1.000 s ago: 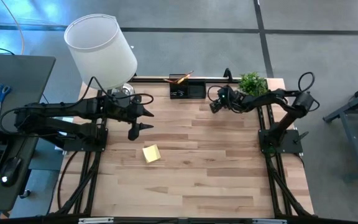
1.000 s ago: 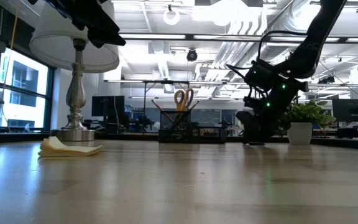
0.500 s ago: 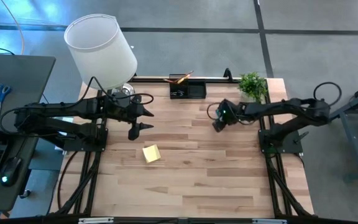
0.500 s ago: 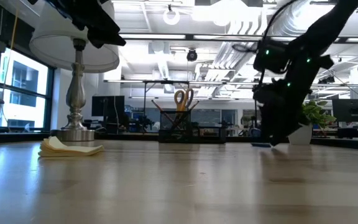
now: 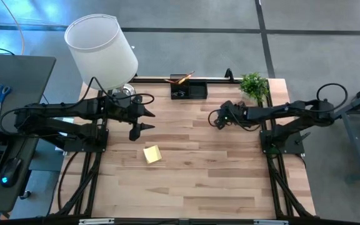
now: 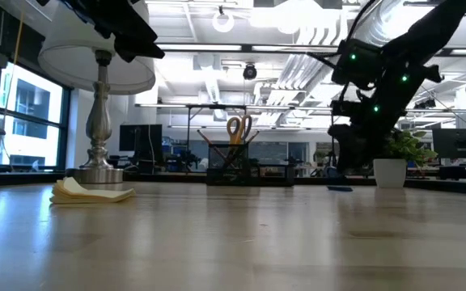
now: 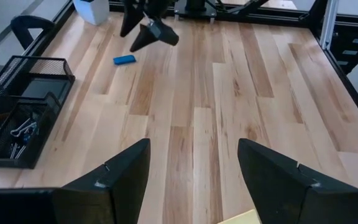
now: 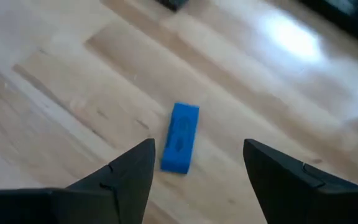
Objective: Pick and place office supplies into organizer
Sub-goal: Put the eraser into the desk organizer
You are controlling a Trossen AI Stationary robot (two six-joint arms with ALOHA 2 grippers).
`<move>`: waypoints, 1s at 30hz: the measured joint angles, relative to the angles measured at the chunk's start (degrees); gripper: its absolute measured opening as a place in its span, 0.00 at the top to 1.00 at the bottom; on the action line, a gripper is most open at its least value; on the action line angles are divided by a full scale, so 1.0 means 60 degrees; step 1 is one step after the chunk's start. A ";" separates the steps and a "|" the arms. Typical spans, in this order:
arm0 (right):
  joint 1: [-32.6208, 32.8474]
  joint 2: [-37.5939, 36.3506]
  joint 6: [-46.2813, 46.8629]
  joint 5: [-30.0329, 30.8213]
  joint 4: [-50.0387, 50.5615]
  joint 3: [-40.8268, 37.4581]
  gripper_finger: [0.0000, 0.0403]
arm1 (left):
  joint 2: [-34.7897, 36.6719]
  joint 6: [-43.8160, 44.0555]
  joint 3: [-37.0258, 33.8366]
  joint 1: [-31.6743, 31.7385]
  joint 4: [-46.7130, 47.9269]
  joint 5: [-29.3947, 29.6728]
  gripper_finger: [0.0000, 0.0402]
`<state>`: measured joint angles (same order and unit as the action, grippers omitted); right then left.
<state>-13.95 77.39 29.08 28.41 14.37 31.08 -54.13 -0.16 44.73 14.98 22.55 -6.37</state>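
Blue eraser (image 8: pixel 180 137) on table | right claw (image 8: pixel 197 163) directly above, seemingly clear | spread wide, empty

Lighting: we record even, bright overhead light in the high view, with soft, short shadows on the counter (image 5: pixel 192 162). In the low view, ceiling strip lights (image 6: pixel 298 16) blow out to white, the arms read as near-silhouettes, and the counter's near edge is soft and out of focus, with a pale sheen. In the right wrist view, we note a glare patch (image 8: pixel 294 37) on the wood; the blue eraser (image 8: pixel 180 137) is slightly blurred. The left wrist view is clear.
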 joint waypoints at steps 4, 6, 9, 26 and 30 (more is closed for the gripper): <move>-0.0251 0.0440 -0.0168 -0.0466 -0.0509 -0.0229 0.40 | 0.0000 -0.0001 0.0000 0.0000 0.0004 0.0000 0.42; -0.0255 0.0743 -0.0292 -0.0470 -0.0766 -0.0274 0.40 | 0.0000 -0.0001 0.0000 0.0000 0.0004 0.0000 0.42; -0.0255 0.1204 -0.0444 -0.0647 -0.1560 -0.0275 0.40 | 0.0000 -0.0001 0.0000 0.0000 0.0004 0.0000 0.42; -0.0540 0.1649 -0.0675 -0.0413 -0.1718 -0.0239 0.43 | 0.0000 0.0000 0.0000 0.0000 0.0011 -0.0004 0.42; -0.0910 0.1642 -0.0677 -0.0600 -0.1632 -0.0235 0.51 | 0.0000 0.0003 0.0000 0.0000 0.0014 -0.0001 0.42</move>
<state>-19.41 87.24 25.02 24.81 4.57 29.67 -54.13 -0.14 44.73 14.98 22.63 -6.38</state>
